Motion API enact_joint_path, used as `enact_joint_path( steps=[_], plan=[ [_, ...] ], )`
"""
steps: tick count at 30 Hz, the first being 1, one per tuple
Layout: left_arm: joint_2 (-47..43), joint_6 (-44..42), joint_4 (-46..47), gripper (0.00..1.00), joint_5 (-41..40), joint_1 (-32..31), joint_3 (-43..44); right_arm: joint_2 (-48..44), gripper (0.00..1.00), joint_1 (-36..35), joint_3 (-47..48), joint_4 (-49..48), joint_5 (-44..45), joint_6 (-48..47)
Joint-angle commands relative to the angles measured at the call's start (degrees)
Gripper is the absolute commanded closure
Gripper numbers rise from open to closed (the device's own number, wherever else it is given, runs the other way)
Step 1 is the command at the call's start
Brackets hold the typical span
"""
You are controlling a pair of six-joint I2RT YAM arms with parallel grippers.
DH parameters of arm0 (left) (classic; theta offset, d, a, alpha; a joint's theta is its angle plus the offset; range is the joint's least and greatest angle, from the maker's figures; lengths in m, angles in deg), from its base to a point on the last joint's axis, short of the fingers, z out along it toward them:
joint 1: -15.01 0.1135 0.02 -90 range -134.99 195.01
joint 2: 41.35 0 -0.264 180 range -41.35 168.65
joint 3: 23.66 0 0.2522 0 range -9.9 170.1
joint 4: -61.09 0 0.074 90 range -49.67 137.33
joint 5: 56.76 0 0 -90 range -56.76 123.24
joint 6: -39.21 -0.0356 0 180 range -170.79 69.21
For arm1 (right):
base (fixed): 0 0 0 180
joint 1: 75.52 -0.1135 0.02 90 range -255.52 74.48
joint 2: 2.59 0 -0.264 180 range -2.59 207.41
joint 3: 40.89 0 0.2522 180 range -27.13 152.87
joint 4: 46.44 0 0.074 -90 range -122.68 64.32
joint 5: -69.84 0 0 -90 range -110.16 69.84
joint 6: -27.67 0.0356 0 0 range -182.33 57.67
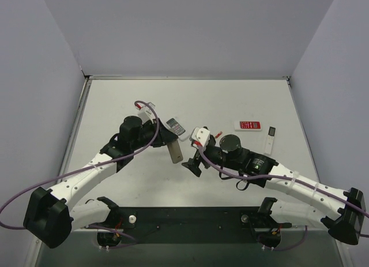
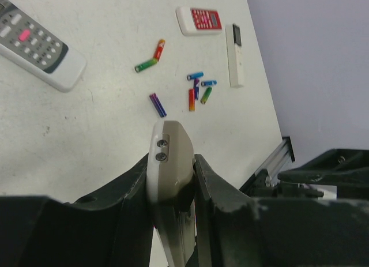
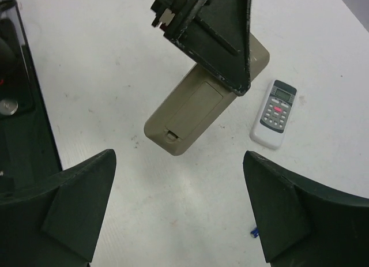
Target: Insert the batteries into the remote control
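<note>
Probably light, rigid and slick, the small white oblong plastic remote control (image 3: 190, 108), tan-grey back showing, is clamped at its far-from-cover end in the left gripper (image 2: 171, 163) over the table (image 3: 115, 48), with the right gripper (image 3: 179, 205) spread apart nearby.

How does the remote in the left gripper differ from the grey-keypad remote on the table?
The held remote is clamped in the left gripper; the keypad remote lies flat on the table. The held remote shows its tan back; the keypad remote shows its display and buttons. Both are oblong.

No legible text or markings
</note>
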Motion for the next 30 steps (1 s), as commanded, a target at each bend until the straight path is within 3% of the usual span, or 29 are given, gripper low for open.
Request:
enact_joint_path(
  steps=[1,5,17,30],
  plan=[
    [-1.86,-5.78,-5.14,1.0,11.16,0.32,3.13,-0.32,0.14,-0.36,-3.19,-4.61,-9.57,-14.66],
    [-2.92,-6.05,-6.04,1.0,13.81,0.32,3.05,0.9,0.17,-0.36,-4.69,-8.04,-12.66,-21.69],
    [-2.48,-1.22,-5.42,1.0,13.38,0.32,2.52,6.53,0.41,-0.62,-3.46,-11.31,-16.87,-24.87],
    [-2.57,1.77,-5.69,1.0,13.2,0.32,2.87,8.38,0.47,-0.8,-2.76,-11.48,-17.84,-25.4]
  ],
)
